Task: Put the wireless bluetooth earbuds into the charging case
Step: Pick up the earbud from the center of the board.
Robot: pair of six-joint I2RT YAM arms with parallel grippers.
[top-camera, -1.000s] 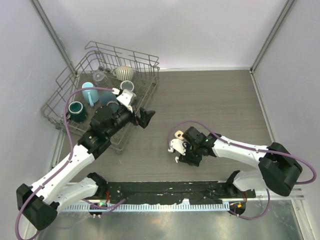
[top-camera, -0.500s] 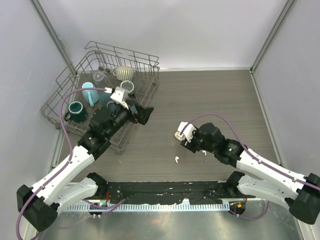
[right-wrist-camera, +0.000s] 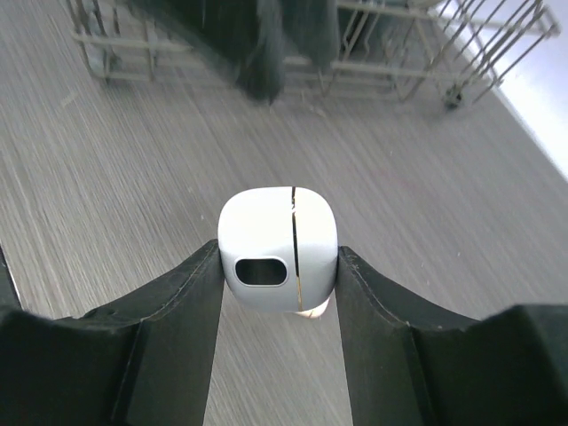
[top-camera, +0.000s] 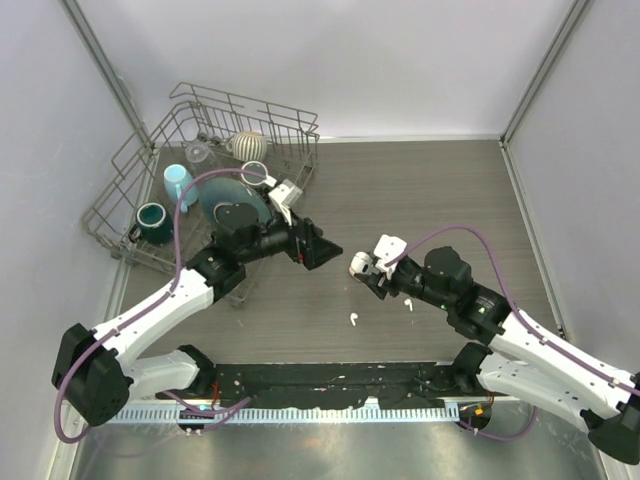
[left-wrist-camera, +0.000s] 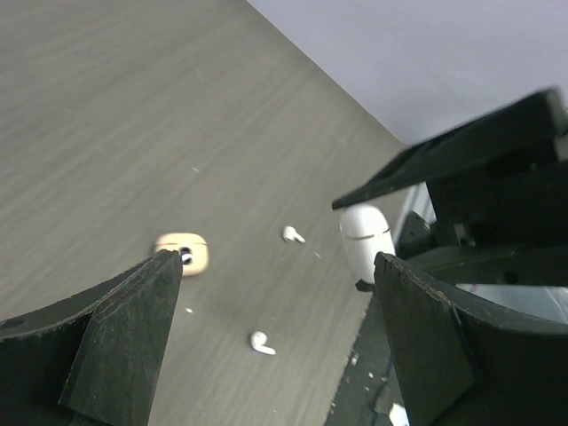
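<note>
The white charging case, lid shut with its seam upright, is pinched between the two black fingers of my right gripper and held above the table. From above, that right gripper is near the table's middle. Two white earbuds lie loose on the wood below it. My left gripper hovers just left of the case, open and empty. In the left wrist view the left gripper frames both earbuds and the case.
A small beige item lies on the table near the earbuds. A wire dish rack with cups and a blue plate stands at the back left. The black base rail runs along the near edge.
My left arm swung right, from over the rack toward the table's middle. My right arm re-posed and carried the case up and slightly back, off the earbuds.
</note>
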